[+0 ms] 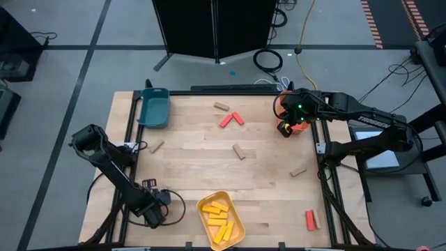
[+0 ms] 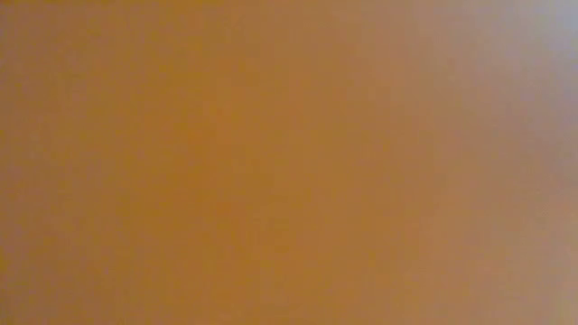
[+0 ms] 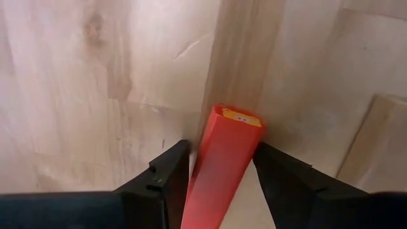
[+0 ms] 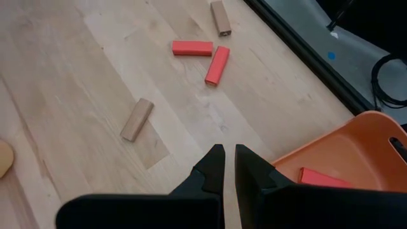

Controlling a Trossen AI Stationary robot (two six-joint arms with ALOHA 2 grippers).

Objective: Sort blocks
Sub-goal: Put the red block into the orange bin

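Beside the orange tray (image 4: 356, 152), the right gripper (image 4: 229, 159) hangs with fingers pressed together; one red block (image 4: 321, 177) lies in that tray. Well apart from it, the left gripper (image 3: 219, 166) straddles another red block (image 3: 222, 162).

the table (image 1: 202, 167) is pale blond wood with darker grain and a black frame. a teal tray (image 1: 154, 108) sits at its far left corner, a yellow tray (image 1: 221, 218) of yellow blocks (image 1: 217, 215) at its near edge, and an orange tray (image 4: 356, 146) holding a red block (image 4: 321, 177) at its far right. near the table's far edge lie two red blocks (image 1: 232, 120); another red one (image 1: 309, 220) is near its right corner. tan wood blocks (image 1: 239, 151) are scattered across it. the black left gripper (image 3: 219, 175) straddles a red block (image 3: 222, 165) with a yellow end. the right gripper (image 4: 229, 162) is black.
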